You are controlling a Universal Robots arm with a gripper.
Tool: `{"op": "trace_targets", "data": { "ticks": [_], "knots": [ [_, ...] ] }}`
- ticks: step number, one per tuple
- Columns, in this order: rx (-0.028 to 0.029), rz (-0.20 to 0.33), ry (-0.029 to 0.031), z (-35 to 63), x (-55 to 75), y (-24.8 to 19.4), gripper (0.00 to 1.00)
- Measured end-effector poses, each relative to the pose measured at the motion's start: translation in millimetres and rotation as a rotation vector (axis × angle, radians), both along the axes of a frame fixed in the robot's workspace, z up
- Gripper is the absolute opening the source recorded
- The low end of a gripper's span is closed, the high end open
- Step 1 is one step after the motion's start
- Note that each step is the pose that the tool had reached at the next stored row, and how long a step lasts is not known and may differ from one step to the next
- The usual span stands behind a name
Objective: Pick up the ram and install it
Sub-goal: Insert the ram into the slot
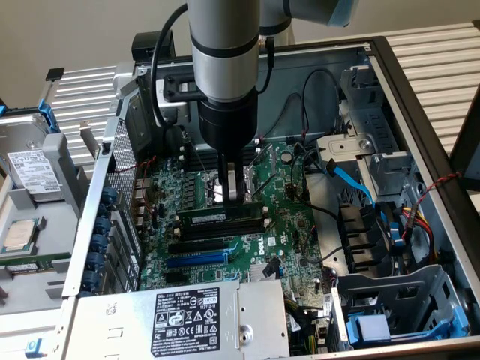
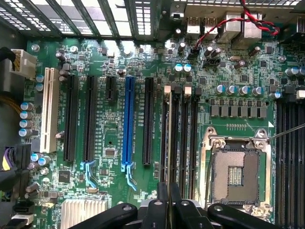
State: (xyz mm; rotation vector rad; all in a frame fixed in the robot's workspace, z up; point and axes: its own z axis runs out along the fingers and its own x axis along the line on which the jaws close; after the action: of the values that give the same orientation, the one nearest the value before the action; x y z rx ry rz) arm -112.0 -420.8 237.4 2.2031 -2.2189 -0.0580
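Gripper [image 1: 234, 196] clenched on the top edge of the ram [image 1: 214, 216], which stands on edge along the black memory slots [image 2: 183, 129], between the open CPU socket [image 2: 236, 171] and the blue expansion slot [image 2: 127, 124]. Fingers hide its middle; seating cannot be told. Long dark stick, white label.

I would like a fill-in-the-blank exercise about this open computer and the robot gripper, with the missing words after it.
1. The gripper is closed on the ____, a thin green stick.
2. The label on that stick is ____.
3. One long expansion slot is ____, not black.
4. The processor socket is ____.

Missing words: ram; white; blue; empty.
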Motion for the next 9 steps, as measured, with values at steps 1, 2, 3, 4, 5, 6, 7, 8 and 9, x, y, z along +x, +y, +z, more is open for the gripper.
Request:
{"op": "trace_targets", "data": {
  "ticks": [1, 2, 3, 4, 5, 6, 7, 8, 9],
  "knots": [
    [0.0002, 0.000, -0.0001, -0.2, 0.0, 0.0, 0.13],
    [0.0001, 0.000, -0.0001, -0.3, 0.0, 0.0, 0.13],
    [0.0001, 0.000, -0.0001, -0.6, 0.3, 0.0, 0.13],
    [0.0000, 0.000, 0.0000, -0.8, 0.4, 0.0, 0.13],
    [0.0000, 0.000, -0.0001, -1.0, 0.4, 0.0, 0.13],
    [0.0002, 0.000, -0.0001, -1.2, 0.4, 0.0, 0.13],
    [0.0002, 0.000, -0.0001, -1.4, 0.4, 0.0, 0.13],
    [0.0001, 0.000, -0.0001, -1.6, 0.4, 0.0, 0.13],
    [0.0001, 0.000, -0.0001, -1.9, 0.5, 0.0, 0.13]
  ]
}}
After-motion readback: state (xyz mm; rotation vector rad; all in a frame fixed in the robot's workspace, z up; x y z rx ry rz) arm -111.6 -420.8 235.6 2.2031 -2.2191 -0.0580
